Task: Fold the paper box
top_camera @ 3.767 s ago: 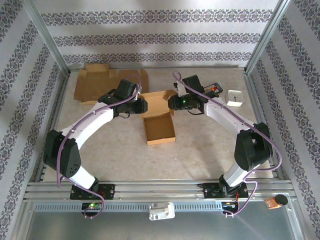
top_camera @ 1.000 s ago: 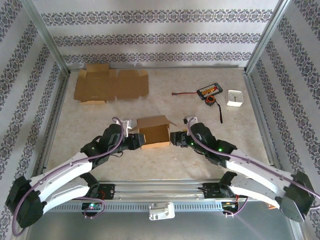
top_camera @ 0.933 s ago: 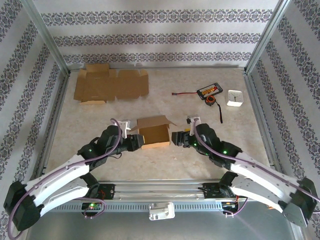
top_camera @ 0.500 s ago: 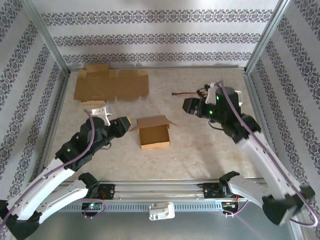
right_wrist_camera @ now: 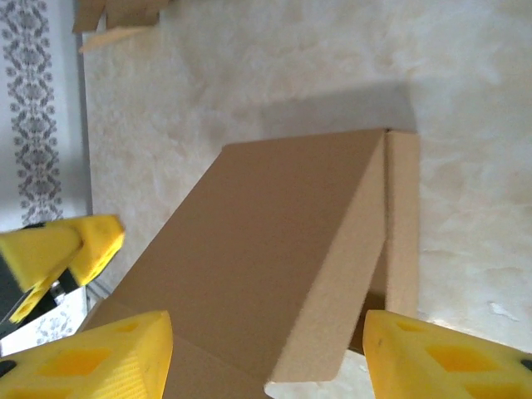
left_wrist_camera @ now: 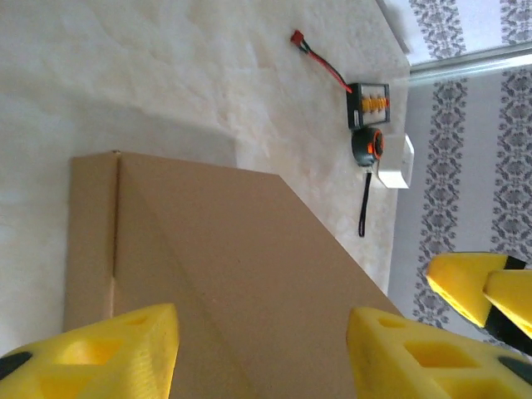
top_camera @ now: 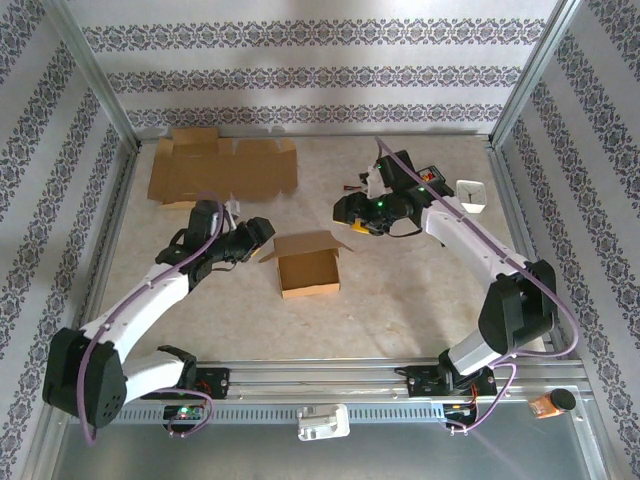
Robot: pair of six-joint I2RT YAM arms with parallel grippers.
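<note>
Paper box [top_camera: 308,268], open brown cardboard, is sitting centre frame on the marbled table [top_camera: 400,300], its rear flap [top_camera: 305,243] rising; likely light, stiff and sliding easily, best pinched at the flap edges. Left gripper [top_camera: 262,228] and right gripper [top_camera: 340,208] are hovering off its upper corners, fingers apart, empty. Wallpapered walls [top_camera: 320,60] are enclosing the table.

You've got the box [top_camera: 308,268] mid-table [top_camera: 400,290], with the left gripper [top_camera: 258,232] near its far-left corner and the right gripper [top_camera: 345,208] beyond its far-right corner. Flat cardboard [top_camera: 222,168] lies far left. The battery [left_wrist_camera: 368,101], tape measure [left_wrist_camera: 367,146] and small clock [top_camera: 470,195] sit far right.
</note>
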